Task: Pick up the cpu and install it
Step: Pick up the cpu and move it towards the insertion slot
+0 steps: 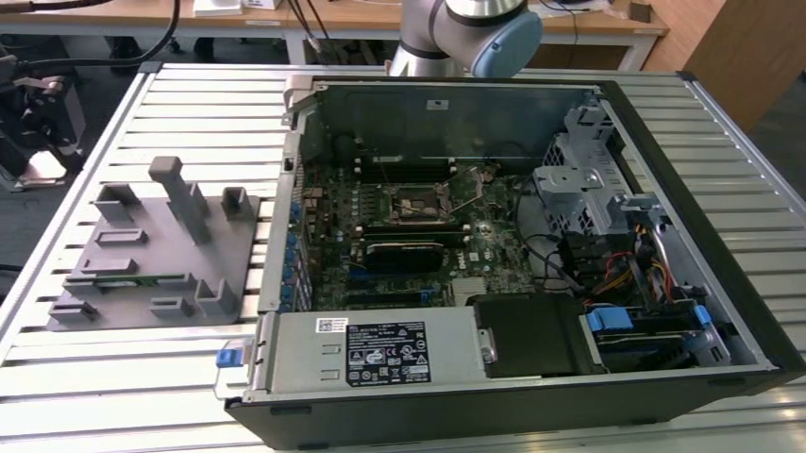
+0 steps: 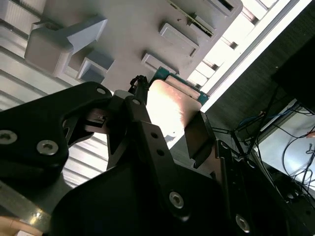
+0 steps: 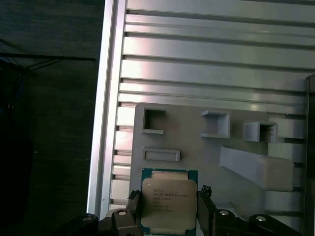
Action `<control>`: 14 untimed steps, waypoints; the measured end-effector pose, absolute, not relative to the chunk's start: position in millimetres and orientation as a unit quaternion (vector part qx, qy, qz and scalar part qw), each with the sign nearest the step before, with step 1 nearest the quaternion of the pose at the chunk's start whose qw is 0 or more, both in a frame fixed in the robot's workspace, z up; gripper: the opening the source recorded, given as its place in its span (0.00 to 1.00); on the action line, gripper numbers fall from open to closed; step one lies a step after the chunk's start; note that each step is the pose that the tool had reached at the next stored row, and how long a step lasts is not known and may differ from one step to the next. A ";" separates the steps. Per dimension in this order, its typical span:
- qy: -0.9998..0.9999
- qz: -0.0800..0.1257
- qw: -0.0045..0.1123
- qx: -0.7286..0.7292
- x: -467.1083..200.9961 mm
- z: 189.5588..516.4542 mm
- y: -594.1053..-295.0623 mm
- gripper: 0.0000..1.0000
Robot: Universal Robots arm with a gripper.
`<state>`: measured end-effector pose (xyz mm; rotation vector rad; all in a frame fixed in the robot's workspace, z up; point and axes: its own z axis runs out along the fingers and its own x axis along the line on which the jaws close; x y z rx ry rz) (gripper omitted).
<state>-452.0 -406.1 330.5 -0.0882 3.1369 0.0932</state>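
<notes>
Gripping the cpu [image 3: 167, 201] with the fingers [image 3: 205, 209] closed on two opposite edges, as seen in both wrist views. Holding it over the grey fixture plate [image 3: 197, 142], toward the plate's side nearest the rim of the table [image 3: 206, 49]. Judging by how large it looms against the plate's pockets, lifted clear of the plate and not seated in any pocket. Calling the pick-up done on that basis. Leaving the whole install still to do: in the exterior view, looking at an apparently open, unfilled socket [image 1: 416, 205] on the motherboard [image 1: 377, 274] inside the computer case [image 1: 724, 245] just beside the plate, well apart from where the cpu hangs. Carrying it flat, silver lid facing away from the plate and toward the first wrist camera, with a thin green edge round the lid and the underside toward the plate. Squared up with the plate's edges and the table's slats, with no visible skew or tilt. Nearly square, so barely any long axis to speak of. If anything, slightly longer along the finger faces and shorter across the grip, but too close to call firmly. Cannot tell the corner-mark orientation relative to the socket.
</notes>
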 end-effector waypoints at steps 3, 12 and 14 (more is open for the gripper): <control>0.999 0.030 0.002 -0.028 -452.0 335.4 -405.6 0.55; 0.999 0.030 0.003 -0.028 -452.0 352.8 -404.8 0.55; 0.999 0.030 0.003 -0.028 -452.0 356.8 -404.6 0.55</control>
